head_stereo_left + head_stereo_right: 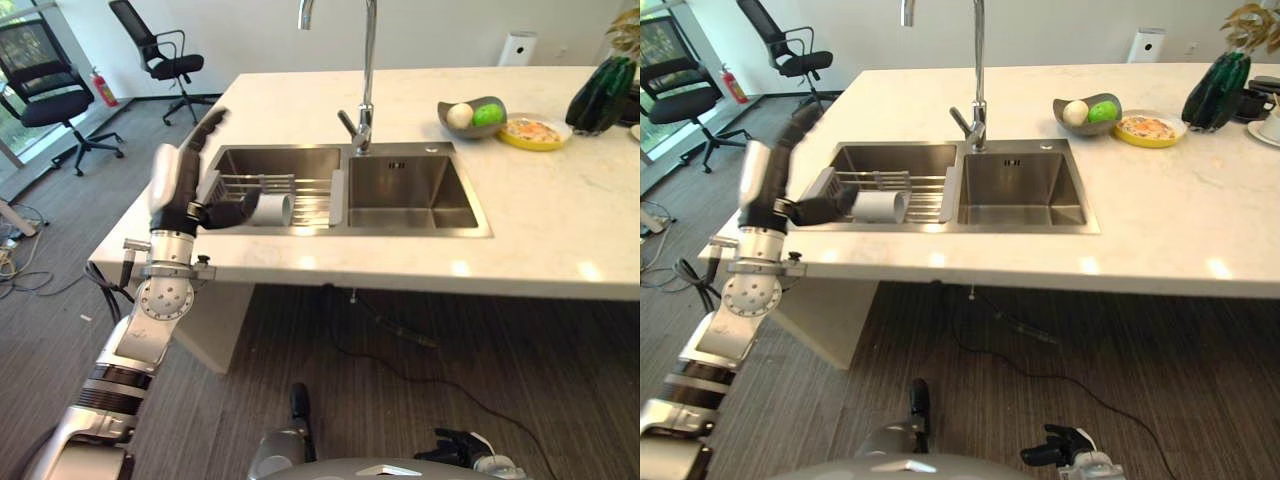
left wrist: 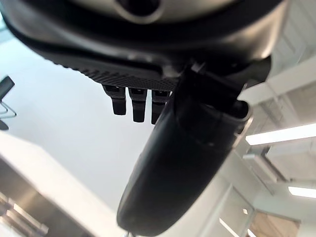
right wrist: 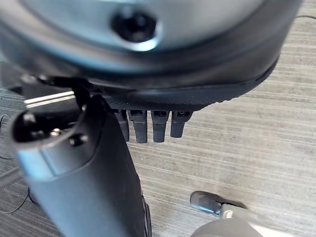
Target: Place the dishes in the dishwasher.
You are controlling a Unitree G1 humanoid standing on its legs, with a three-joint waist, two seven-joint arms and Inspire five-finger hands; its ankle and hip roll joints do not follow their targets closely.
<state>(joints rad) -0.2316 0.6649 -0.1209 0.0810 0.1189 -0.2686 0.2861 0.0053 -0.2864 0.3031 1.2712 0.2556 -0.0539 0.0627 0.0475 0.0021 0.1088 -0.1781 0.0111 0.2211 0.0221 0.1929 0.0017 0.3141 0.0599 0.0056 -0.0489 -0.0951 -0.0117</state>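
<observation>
Your largest element is the pale stone counter (image 1: 560,215), an island running across the head views. Set into it is a steel double sink (image 1: 348,190): the right basin (image 1: 410,190) is bare steel, while the left basin (image 1: 270,170) holds a wire dish rack (image 1: 262,190). A tall curved tap (image 1: 365,70) rises behind the divider between the two basins.

Beyond the counter's left end you see two black office chairs (image 1: 50,95) on the grey carpet, with a red fire extinguisher (image 1: 102,88) between them against the wall.

At the far right of the counter stands a dark green vase (image 1: 602,93). Just left of it lies a yellow plate (image 1: 535,132) carrying food, touching a grey bowl (image 1: 472,117) that contains a white ball and a green ball.

Your left hand (image 1: 185,185) is raised at the counter's left edge, above the left end of the rack. Its fingers (image 1: 205,130) extend forward and slightly upward, and the thumb (image 1: 232,212) points sideways toward a white cup (image 1: 270,209) lying on its side on the rack. Thumb and cup appear to meet, but you cannot tell whether they touch; nothing is grasped.

Your right hand (image 1: 465,448) hangs low above the floor, with its fingers (image 3: 148,126) relaxed and holding nothing.
</observation>
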